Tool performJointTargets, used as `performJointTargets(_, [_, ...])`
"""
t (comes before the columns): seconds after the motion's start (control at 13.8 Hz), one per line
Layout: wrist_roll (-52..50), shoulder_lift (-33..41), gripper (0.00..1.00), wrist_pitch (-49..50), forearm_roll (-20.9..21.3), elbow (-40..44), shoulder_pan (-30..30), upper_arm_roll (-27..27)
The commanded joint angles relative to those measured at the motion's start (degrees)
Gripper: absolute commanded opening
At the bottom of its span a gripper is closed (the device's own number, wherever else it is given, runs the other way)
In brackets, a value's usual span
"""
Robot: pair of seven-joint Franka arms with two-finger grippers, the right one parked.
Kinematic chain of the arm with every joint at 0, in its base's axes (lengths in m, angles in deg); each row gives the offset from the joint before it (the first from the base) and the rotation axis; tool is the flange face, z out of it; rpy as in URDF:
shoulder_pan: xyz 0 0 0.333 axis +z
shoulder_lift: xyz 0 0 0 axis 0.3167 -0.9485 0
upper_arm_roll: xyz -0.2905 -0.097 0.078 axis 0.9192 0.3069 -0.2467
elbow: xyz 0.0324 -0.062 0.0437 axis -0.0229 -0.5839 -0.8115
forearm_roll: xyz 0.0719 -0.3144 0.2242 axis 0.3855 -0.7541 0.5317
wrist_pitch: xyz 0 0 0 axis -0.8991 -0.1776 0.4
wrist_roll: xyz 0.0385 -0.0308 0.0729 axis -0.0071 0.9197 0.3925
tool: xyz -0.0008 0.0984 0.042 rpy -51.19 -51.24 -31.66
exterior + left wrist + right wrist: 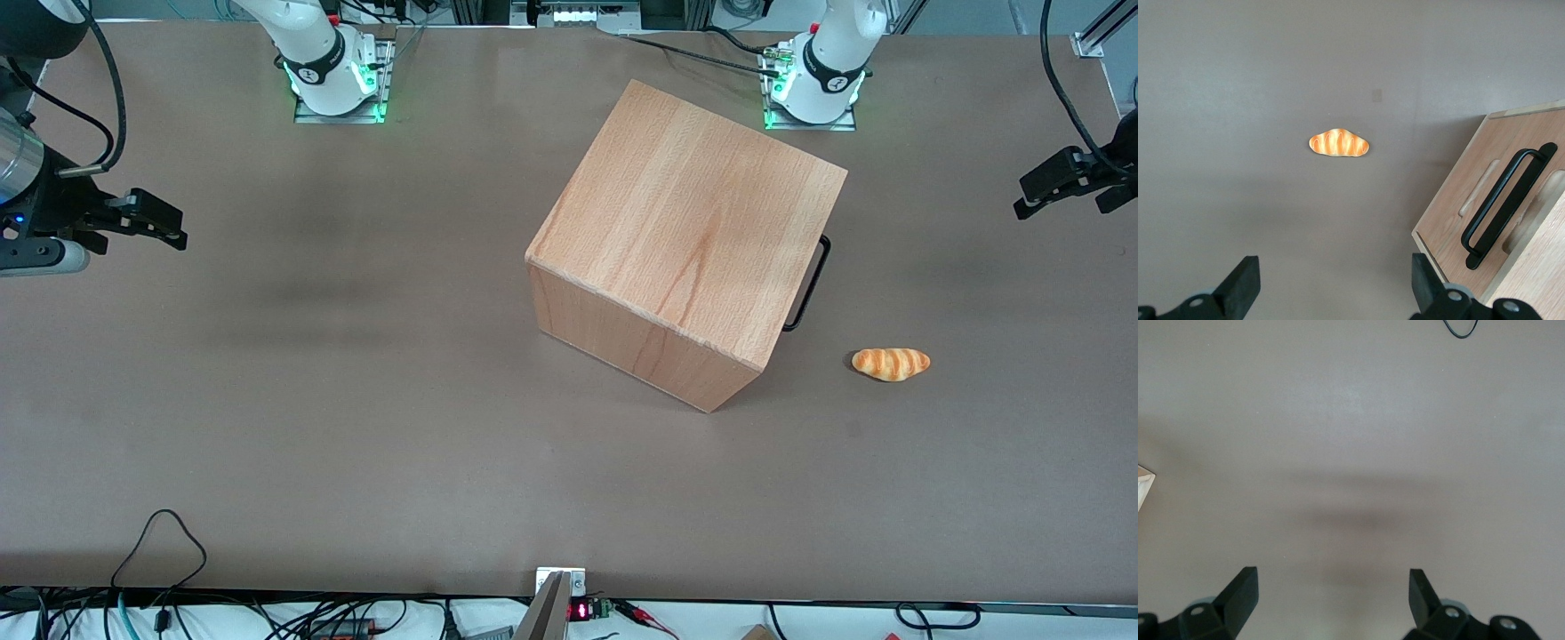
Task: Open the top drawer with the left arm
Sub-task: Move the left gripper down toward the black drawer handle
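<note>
Beech-wood cube cabinet (685, 267) standing on the brown table (267, 400), turned at an angle. Top drawer (1485, 200) shut flush in its front, long black bar handle (807, 284) facing the working arm's end of the table. Left arm's gripper (1062, 182) hovering above the table at that end, well apart from the handle, fingers (1241, 283) spread wide, holding nothing. Small toy croissant (891, 364) lying on the table near the cabinet's front, nearer the front camera than the gripper
</note>
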Motion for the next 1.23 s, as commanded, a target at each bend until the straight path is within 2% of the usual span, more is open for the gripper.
performJointTargets(0.0, [0.59,1.34,1.00,0.78,0.59,-0.78,0.23,0.26])
performJointTargets(0.65, [1.12,1.08,1.00,0.70,0.42,-1.31,0.23,0.70])
performJointTargets(0.87, [1.38,0.90,1.00,0.79,-2.38,-2.71,0.32,0.61])
performJointTargets(1.16, [1.56,0.20,1.00,0.26,-3.79,-5.35,0.14,1.31])
